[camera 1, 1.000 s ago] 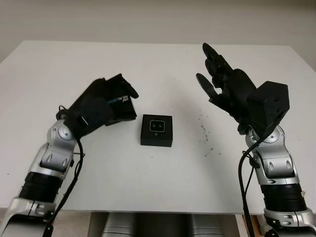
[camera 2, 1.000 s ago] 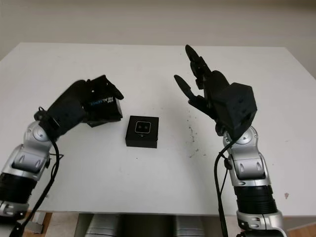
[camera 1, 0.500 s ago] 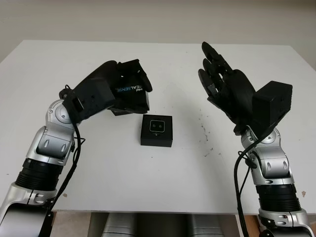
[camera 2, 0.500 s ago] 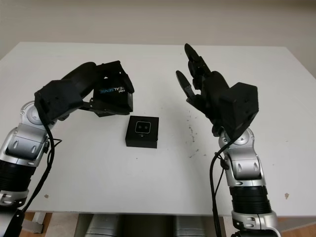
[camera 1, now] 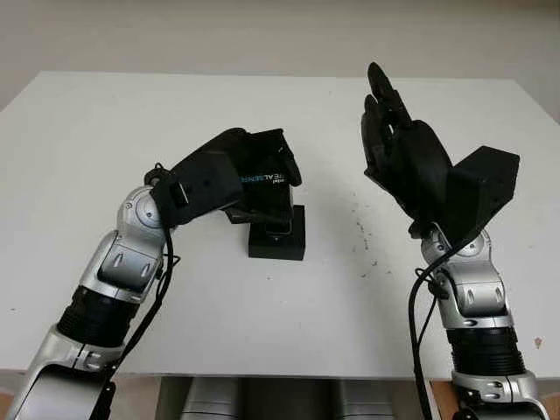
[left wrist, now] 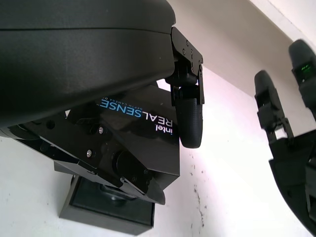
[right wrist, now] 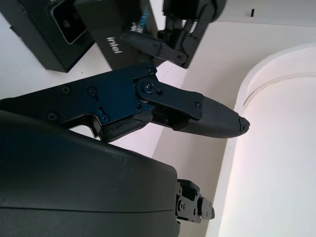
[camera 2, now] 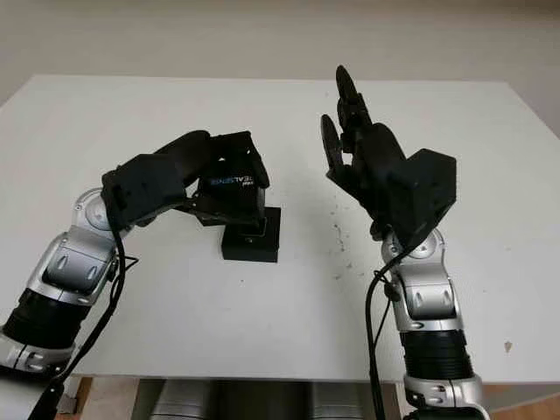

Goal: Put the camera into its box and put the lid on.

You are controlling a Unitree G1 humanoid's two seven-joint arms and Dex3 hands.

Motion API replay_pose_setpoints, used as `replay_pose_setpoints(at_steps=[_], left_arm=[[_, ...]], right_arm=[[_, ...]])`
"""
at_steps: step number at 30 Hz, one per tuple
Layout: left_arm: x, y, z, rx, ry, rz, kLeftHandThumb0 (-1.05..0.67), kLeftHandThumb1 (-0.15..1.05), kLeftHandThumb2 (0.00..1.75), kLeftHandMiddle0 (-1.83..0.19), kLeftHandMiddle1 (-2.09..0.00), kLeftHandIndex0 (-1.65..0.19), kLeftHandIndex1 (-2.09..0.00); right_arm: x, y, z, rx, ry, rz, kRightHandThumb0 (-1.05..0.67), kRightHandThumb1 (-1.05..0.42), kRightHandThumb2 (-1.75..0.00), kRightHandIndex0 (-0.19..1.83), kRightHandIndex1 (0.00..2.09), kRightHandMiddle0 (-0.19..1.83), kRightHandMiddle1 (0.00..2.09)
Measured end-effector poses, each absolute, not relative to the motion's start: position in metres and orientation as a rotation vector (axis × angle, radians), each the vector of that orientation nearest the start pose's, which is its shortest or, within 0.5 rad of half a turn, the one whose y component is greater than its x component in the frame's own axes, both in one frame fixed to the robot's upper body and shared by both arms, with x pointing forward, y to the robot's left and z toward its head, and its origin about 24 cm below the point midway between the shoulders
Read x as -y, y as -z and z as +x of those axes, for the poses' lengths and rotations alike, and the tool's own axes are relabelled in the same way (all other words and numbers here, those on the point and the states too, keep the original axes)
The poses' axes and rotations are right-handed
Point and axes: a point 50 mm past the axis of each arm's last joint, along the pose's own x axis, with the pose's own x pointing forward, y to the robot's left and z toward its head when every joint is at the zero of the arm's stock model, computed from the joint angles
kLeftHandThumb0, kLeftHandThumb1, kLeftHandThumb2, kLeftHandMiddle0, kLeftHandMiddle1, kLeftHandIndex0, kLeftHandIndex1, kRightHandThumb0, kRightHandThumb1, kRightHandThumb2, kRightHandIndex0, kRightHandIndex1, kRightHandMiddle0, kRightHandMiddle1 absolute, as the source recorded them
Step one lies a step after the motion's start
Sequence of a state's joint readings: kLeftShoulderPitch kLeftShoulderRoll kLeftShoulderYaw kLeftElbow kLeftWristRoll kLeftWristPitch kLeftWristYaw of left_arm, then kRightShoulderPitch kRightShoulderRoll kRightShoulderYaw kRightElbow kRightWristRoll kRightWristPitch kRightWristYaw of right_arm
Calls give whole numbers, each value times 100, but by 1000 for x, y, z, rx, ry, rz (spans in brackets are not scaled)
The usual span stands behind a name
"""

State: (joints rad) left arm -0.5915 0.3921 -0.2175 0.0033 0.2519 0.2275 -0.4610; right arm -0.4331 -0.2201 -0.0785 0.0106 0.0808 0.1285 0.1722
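A black box (camera 1: 282, 240) sits mid-table with the camera (right wrist: 69, 22) inside it, lens up. My left hand (camera 1: 254, 185) is shut on the black lid (camera 1: 265, 182), printed with "intel REALSENSE", and holds it above the box, with the box's near part still in view. In the left wrist view the lid (left wrist: 143, 129) hangs over the box (left wrist: 106, 211). My right hand (camera 1: 398, 149) is open, raised upright in the air to the right of the box, palm toward it.
The white table (camera 1: 289, 324) carries small dark specks (camera 1: 360, 229) right of the box. Its far edge meets a pale wall.
My left hand has carried the lid to the right, from left of the box to right over it. The right hand turned more upright.
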Motion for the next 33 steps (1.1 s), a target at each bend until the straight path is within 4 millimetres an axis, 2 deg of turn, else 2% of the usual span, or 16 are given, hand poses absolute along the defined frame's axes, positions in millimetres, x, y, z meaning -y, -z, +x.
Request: replay_pose_setpoints(at_steps=[6,11,23,33], left_arm=[[-117,-162,330,148,560,809,-3,95,5,-36,-141,-26,-151],[-114,-161,329,140,568,803,-2,96,6,-35,-148,-26,-158],[-112,-155,330,132,585,837,-2,96,5,-37,-144,-25,-156],[-110,-148,334,127,590,819,-2,94,5,-38,-152,-28,-159]], right_arm=[[169,-156,322,289,-173,-141,-81,-105,-77,-19,0,-19,0],[169,-156,322,289,-163,-142,-82,-105,-77,-19,0,-19,0],[168,-154,324,279,-159,-137,-81,-105,-76,-19,0,-19,0],[168,-154,323,284,-153,-146,-81,-105,-74,-19,0,-19,0]])
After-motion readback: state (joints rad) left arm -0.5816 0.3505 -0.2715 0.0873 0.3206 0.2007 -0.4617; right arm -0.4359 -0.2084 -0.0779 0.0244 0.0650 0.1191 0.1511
